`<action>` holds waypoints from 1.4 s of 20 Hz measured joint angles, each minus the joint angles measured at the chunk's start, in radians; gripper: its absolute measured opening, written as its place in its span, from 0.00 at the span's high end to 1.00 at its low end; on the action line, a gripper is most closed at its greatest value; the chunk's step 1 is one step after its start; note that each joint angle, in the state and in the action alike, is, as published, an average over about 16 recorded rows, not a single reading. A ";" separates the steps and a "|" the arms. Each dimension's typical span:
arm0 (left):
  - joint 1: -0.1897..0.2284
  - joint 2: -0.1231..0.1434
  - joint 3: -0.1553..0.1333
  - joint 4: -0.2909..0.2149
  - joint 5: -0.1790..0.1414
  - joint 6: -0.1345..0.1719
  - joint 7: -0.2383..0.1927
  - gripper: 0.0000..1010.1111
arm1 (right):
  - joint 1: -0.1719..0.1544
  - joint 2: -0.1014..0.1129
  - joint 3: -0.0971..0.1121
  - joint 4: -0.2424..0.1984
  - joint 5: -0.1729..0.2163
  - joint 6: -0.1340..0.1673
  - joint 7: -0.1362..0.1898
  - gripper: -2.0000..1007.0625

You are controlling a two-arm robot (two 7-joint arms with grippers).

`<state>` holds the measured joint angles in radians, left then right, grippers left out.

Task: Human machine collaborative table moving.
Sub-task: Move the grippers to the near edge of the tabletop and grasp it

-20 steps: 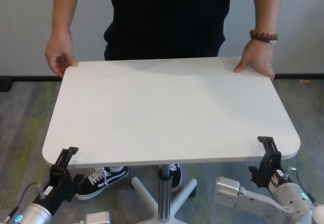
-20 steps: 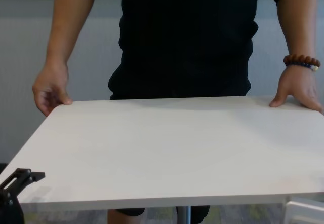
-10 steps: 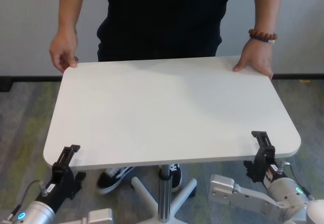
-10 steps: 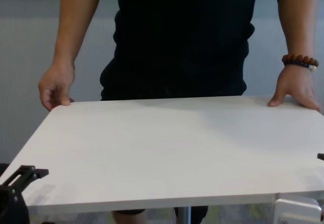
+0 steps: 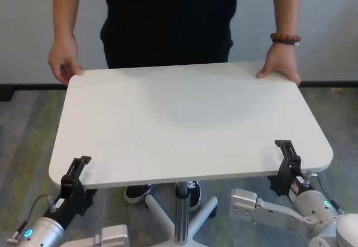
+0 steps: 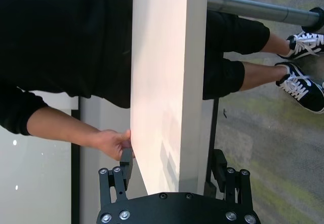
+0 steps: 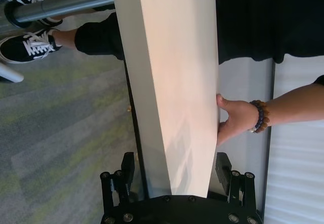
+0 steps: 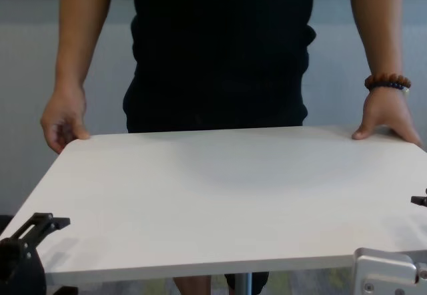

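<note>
Grey carpet underlies the white, round-cornered table (image 5: pixel 184 124) on its silver pole (image 5: pixel 180 213).

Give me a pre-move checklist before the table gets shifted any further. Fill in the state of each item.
1. Left gripper straddles the near edge of the large white rectangular tabletop, one jaw above and one below: ok.
2. Right gripper straddles the same edge near the other corner: ok.
3. Jaws clamped firmly on the board: cannot tell; both stand wide around it.
4. The person in the black shirt has both hands on the far corners, the braceleted hand flat on top, the other hand at the edge: ok.
5. Tabletop looks level: ok.
6. Dark sneakers near the white star base: not ok, watch the feet.
</note>
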<state>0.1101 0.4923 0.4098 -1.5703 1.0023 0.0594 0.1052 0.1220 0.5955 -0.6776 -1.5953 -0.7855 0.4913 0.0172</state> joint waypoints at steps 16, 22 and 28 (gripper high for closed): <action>-0.026 -0.017 0.021 0.021 0.011 0.021 -0.011 0.01 | 0.023 -0.031 0.024 0.046 -0.024 -0.044 0.025 0.00; -0.026 -0.019 0.024 0.020 0.012 0.025 -0.006 0.01 | 0.024 -0.042 0.029 0.055 -0.038 -0.050 0.033 0.00; -0.025 -0.023 0.025 0.020 0.010 0.025 -0.001 0.01 | 0.025 -0.054 0.035 0.062 -0.053 -0.054 0.039 0.00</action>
<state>0.0851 0.4695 0.4345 -1.5502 1.0126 0.0843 0.1043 0.1471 0.5417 -0.6424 -1.5338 -0.8387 0.4373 0.0560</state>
